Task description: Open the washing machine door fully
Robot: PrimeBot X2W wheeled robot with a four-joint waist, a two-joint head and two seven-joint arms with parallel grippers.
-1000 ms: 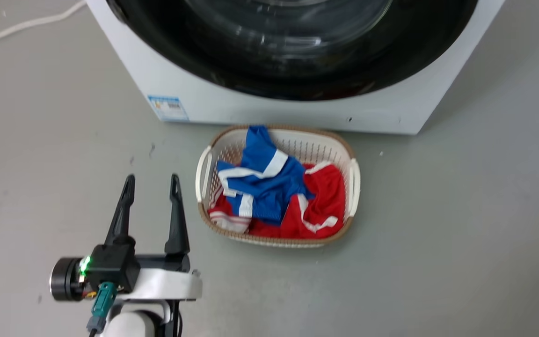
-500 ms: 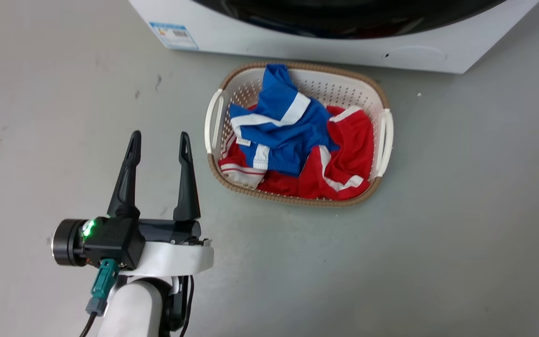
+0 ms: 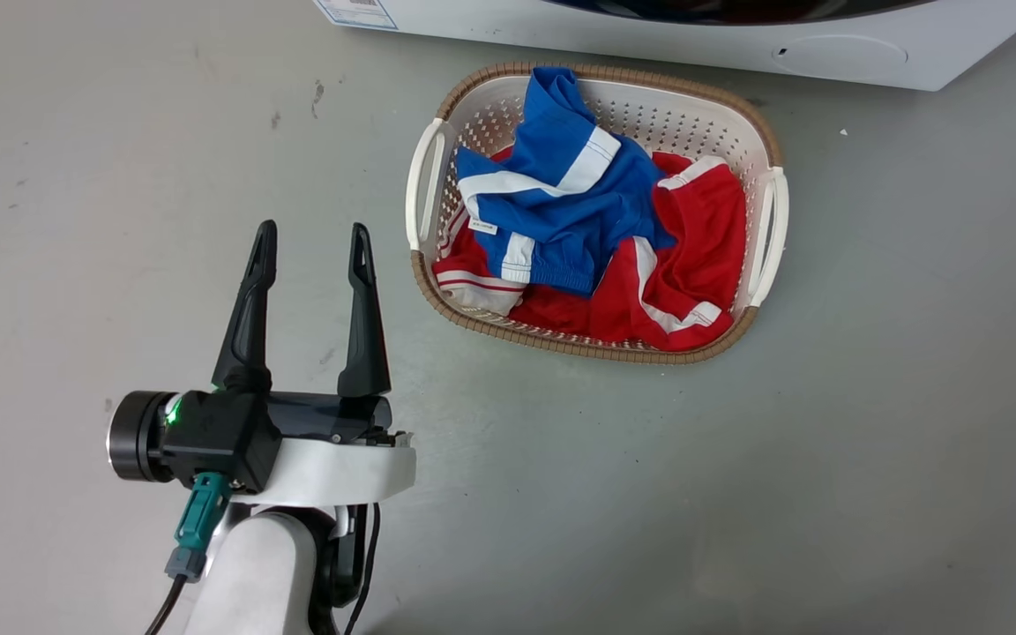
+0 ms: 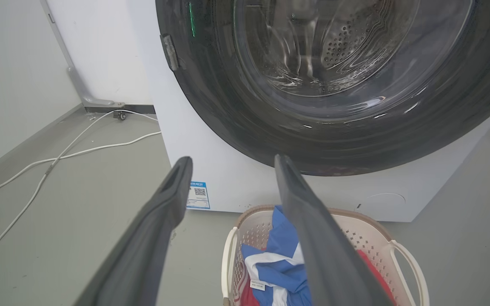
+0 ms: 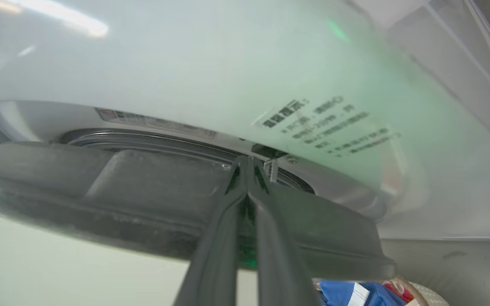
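- Left gripper (image 3: 311,229), lower left of head view: fingers wide apart, empty, pointing up-frame over floor.
- Right gripper (image 5: 247,162), centre of right wrist view: fingers pressed together, clamping nothing, tips behind the washing machine door (image 5: 100,191) edge.
- Judged: door barely ajar; next, swing it outward.

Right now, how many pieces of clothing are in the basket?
2 for sure: a blue garment on top and a red garment under it, toward the right. The striped white patch at the left may be a third; more may be hidden.
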